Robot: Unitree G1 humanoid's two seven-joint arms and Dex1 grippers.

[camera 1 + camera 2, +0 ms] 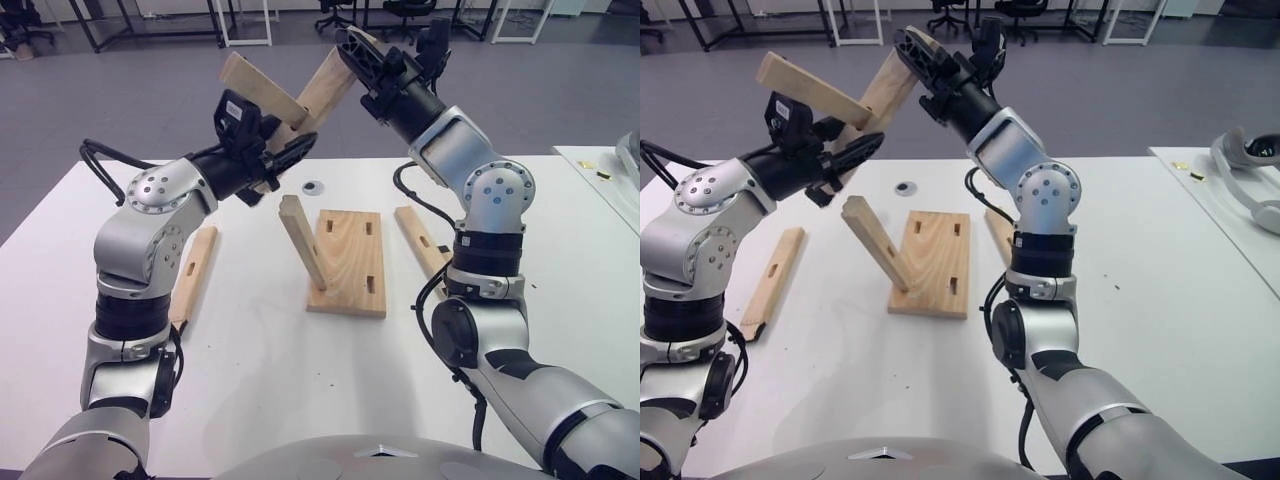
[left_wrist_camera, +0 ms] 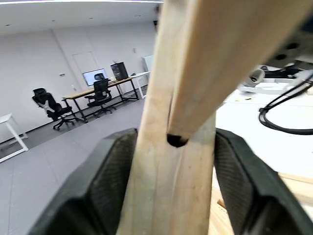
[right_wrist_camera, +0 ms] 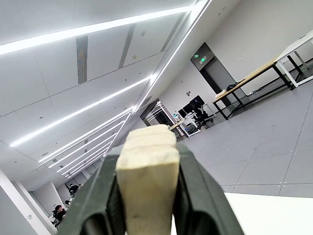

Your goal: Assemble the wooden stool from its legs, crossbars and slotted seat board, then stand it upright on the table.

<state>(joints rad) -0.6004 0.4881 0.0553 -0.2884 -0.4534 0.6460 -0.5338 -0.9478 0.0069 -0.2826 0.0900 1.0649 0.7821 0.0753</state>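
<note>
We are in the middle of assembly, working on a sub-assembly in the air above the table (image 1: pixel 250 370). The left gripper (image 1: pixel 285 152) has its jaws loosely around the lower part of the held leg (image 1: pixel 328 85). In the left wrist view the wood sits loose between both pads. The right gripper (image 1: pixel 362 62) clamps what looks like the upper end of the same leg, its jaws closed on the end grain. A crossbar (image 1: pixel 258 88) sticks out from this leg, up and towards our left, and meets it just above the left jaws. We cannot tell how deep it sits in the slot.

Below, the seat board (image 1: pixel 350 262) lies flat near the middle of the table with its slots facing up. A leaning leg (image 1: pixel 301 240) already stands in its near left corner, tilted away from the board. The left loose piece (image 1: pixel 194 272) lies well apart on our left, and the right loose piece (image 1: pixel 422 240) lies just beside the board on our right.

We judge the task well short of half done. Next we need to press the crossbar home. Then we lower the pair and line the held leg up with an open slot. The leaning leg is likely to need straightening first, because its tilt could block the crossbar.
</note>
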